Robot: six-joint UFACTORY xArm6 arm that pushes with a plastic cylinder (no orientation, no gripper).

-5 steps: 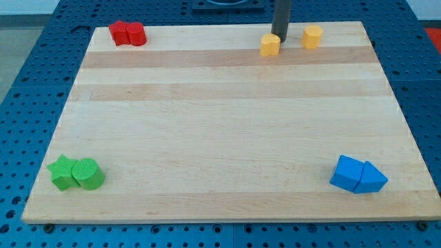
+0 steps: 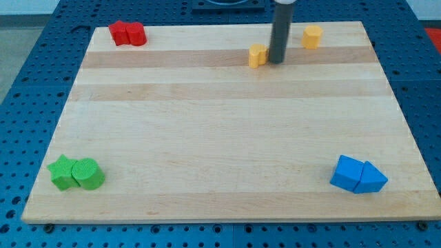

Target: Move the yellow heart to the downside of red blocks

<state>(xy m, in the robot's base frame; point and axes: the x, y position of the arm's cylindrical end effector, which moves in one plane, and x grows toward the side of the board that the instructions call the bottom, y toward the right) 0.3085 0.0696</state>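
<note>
- My tip is the lower end of a straight dark rod that comes down from the top edge of the frame, right of centre; it ends bluntly, with no jaws to open or close, and holds nothing.
- The tip stands on the wooden board in the upper part of the frame, pressed against the right side of the yellow heart, whose right edge the rod partly hides.
- The yellow heart sits in the upper middle of the frame, a little right of centre, on the darker plank strip near the board's far edge.
- A second yellow block, with a rounded, roughly hexagonal outline, lies to the upper right of the tip, apart from it and close to the board's top edge.
- The red blocks are far off in the upper left corner of the board: a red star-like block and a red cylinder touching side by side, well apart from the yellow heart.
- In the lower right of the frame a blue cube-like block and a blue triangular block lie touching each other.
- In the lower left a green star and a green cylinder sit together, touching.
- The board rests on a blue perforated table that shows on all sides.
</note>
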